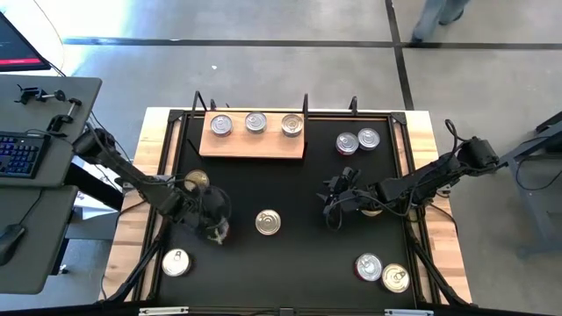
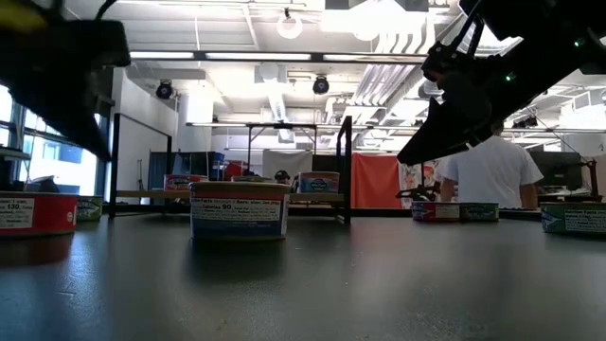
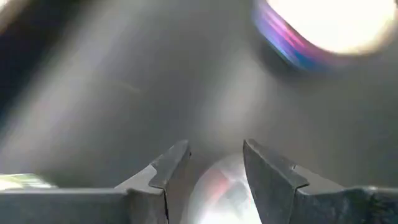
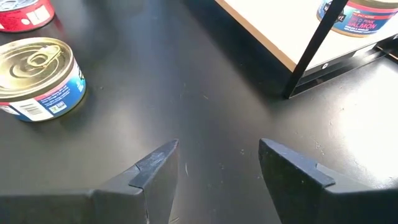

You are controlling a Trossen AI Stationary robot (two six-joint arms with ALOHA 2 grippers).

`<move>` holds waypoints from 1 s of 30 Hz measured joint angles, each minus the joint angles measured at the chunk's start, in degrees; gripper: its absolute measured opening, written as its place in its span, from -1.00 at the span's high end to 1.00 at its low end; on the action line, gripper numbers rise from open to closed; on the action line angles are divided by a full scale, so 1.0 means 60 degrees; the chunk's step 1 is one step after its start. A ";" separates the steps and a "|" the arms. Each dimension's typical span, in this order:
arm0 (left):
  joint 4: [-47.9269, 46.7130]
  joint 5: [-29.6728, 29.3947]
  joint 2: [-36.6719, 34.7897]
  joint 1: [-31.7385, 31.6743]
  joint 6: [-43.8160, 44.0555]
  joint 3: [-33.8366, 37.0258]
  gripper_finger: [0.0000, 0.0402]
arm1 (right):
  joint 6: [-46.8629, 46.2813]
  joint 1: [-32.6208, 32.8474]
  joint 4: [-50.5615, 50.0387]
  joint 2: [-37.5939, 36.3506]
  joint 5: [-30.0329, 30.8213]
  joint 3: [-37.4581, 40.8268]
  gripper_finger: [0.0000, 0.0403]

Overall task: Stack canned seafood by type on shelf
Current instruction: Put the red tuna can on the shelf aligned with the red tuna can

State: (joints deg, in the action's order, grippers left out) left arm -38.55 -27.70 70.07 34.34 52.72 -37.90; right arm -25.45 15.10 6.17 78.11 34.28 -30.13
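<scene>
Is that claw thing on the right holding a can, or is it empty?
Empty and open. The right end effector shows only bare black mat between its spread fingers; the nearest can sits apart, upright.

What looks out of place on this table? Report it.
Nothing looks spilled, dented or tipped. Three cans stand in a row on the shelf, and the loose cans sit flat on the mat. The left gripper holds no can; the right gripper hangs open, empty.

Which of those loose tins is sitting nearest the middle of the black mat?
The lone tin between the two arms; the other loose ones sit toward the mat's edges and corners.
</scene>
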 joint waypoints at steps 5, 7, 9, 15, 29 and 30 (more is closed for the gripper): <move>0.0206 0.2751 0.0133 0.0718 -0.2050 -0.0148 0.29 | 0.0001 -0.0005 0.0067 0.0000 0.0002 0.0000 -0.06; 0.0218 0.2881 0.0285 0.0931 -0.2433 -0.0072 0.29 | 0.0000 -0.0005 0.0120 -0.0004 0.0046 0.0000 -0.06; 0.0210 0.2765 0.0510 0.1046 -0.2657 0.0045 0.29 | 0.0004 -0.0005 0.0152 -0.0004 0.0095 0.0000 -0.06; 0.1686 0.1204 0.1333 0.0494 -0.1714 0.0261 0.29 | 0.0004 -0.0005 0.0168 -0.0004 0.0106 0.0000 -0.06; 0.3034 0.0105 0.1017 -0.0743 -0.4536 0.0294 0.29 | 0.0004 -0.0002 0.0161 -0.0004 0.0106 0.0000 -0.06; 0.3041 0.0091 0.1103 -0.0695 -0.5268 0.0294 0.29 | 0.0004 -0.0002 0.0161 -0.0004 0.0106 0.0000 -0.06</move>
State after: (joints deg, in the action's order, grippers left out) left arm -20.31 -27.15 76.69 30.17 21.11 -36.14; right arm -25.43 15.09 7.14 78.08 34.92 -30.13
